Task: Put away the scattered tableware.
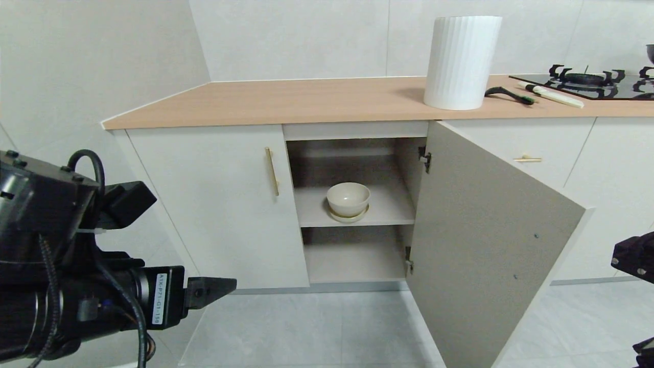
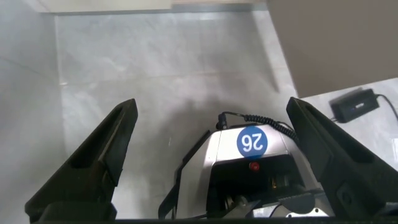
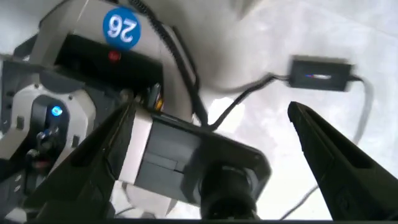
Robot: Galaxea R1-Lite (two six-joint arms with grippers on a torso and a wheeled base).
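A tall white pot (image 1: 462,61) stands on the counter (image 1: 286,102), above the left gripper (image 1: 212,291) and far to its right. Farther that way lie a dark tool (image 1: 511,94), a white tool (image 1: 554,96) and a black stove (image 1: 587,83).

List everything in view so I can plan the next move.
bowl: one, beige, upper cabinet shelf, on a saucer
saucer: one, beige, under the bowl
cabinet door: one, grey inner face, swung open
closed door: one, white with a gold bar handle, left of the opening
countertop: one, wood-tone, above the cabinets
ribbed container: one, white, upright on the countertop
black-handled tool: one, black, on the countertop beside the container
pale tool: one, cream, at the hob's front edge
hob: one, black, countertop's right end
power adapter: one, black, on the floor
left hand: one, black, open, empty
right hand: one, black, open, empty
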